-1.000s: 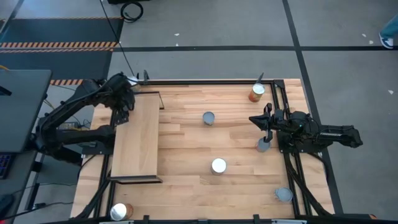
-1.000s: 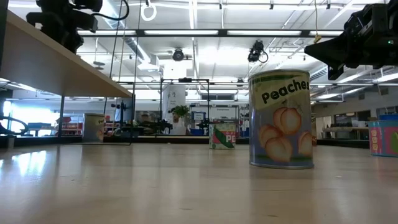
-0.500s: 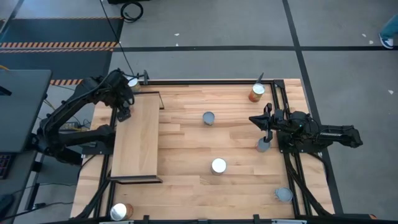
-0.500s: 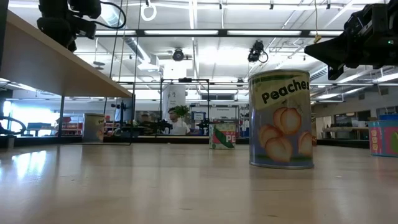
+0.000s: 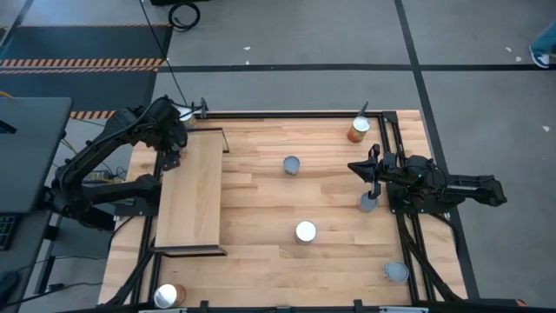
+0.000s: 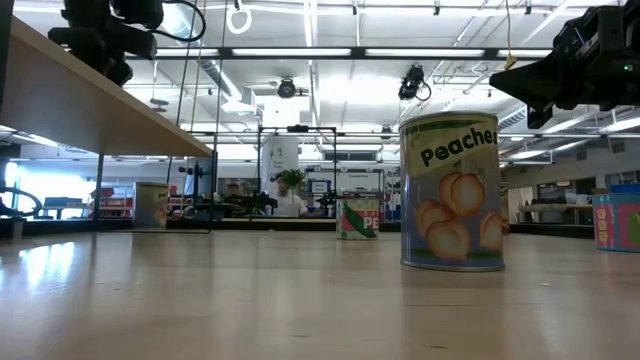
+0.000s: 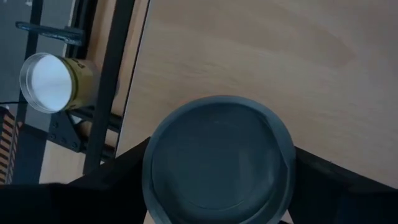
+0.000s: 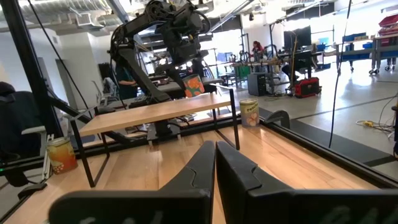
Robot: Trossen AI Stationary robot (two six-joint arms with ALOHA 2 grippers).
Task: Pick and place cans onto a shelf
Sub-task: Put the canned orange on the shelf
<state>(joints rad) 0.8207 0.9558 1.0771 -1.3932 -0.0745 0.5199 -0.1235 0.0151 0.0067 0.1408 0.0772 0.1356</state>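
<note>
Bench: striped-wood bench top (image 5: 261, 209) seen from above, with the flat pale plywood shelf on a thin black frame (image 5: 191, 200) standing along its left side.
Step in hand: I judge this to be the placing step, with one can being brought onto the shelf.
Left gripper (image 5: 172, 149): over the far end of the shelf, fingers clamped on a round grey-topped can with an orange label (image 7: 217, 162).
Held can: it looks just above the board; I cannot tell whether its base is touching.
Right gripper (image 5: 369, 168): waiting at the bench's right edge, fingers together and empty.
Loose cans: a silver-topped tin (image 5: 305, 231) mid-bench, a grey-topped tin (image 5: 291, 165) farther back, and an orange-sided tin (image 5: 358, 130) at the far right corner.
Next move: I would lower the can upright until it sits flat, well inside the shelf edge, then spread the fingers and lift straight up.
</note>
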